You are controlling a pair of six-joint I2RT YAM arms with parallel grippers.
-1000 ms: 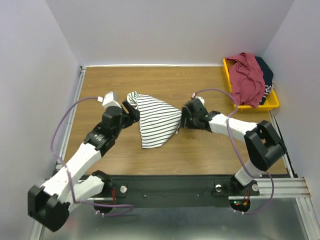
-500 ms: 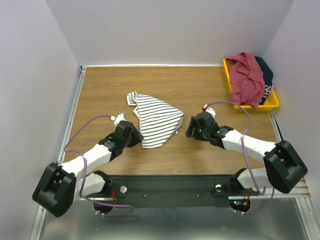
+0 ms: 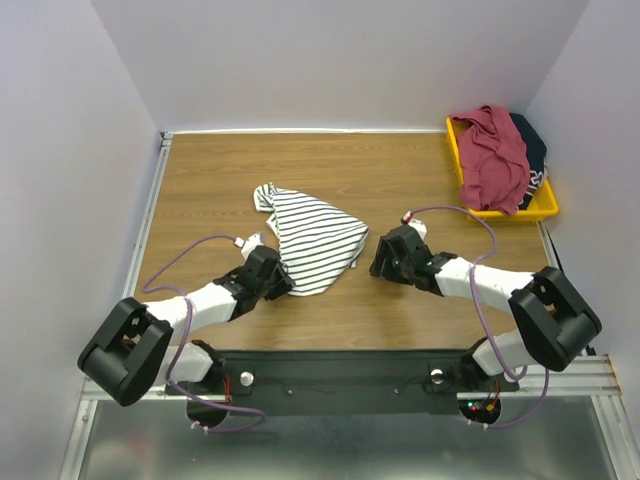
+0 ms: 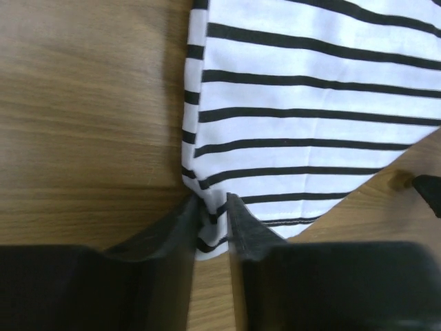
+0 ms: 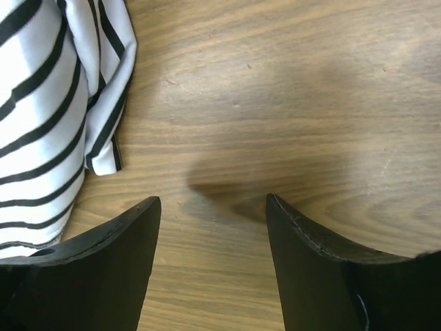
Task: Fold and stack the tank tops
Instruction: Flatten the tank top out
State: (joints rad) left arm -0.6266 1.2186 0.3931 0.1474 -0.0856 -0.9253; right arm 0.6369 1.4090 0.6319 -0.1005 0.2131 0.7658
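Observation:
The white tank top with thin black stripes (image 3: pixel 315 240) lies crumpled in a rough triangle on the wooden table (image 3: pixel 420 170). My left gripper (image 3: pixel 282 283) sits low at its near left corner. In the left wrist view the left gripper (image 4: pixel 212 207) is shut on the hem corner of the striped top (image 4: pixel 310 117), with cloth bunched between the jaws. My right gripper (image 3: pixel 378 262) stands just right of the top. The right wrist view shows the right gripper (image 5: pixel 212 207) open over bare wood, the striped cloth (image 5: pixel 41 117) off to its left. A maroon tank top (image 3: pixel 495 155) and a dark one (image 3: pixel 533 150) lie piled at the back right.
A yellow plastic bin (image 3: pixel 545 208) at the back right corner holds the maroon and dark tops, the maroon one draped over its rim. Grey walls close in the table on three sides. A metal rail (image 3: pixel 150 220) runs along the left edge.
My left arm dropped from the top's far left end to its near left corner and closed on the hem. My right gripper drew back off the cloth's right edge.

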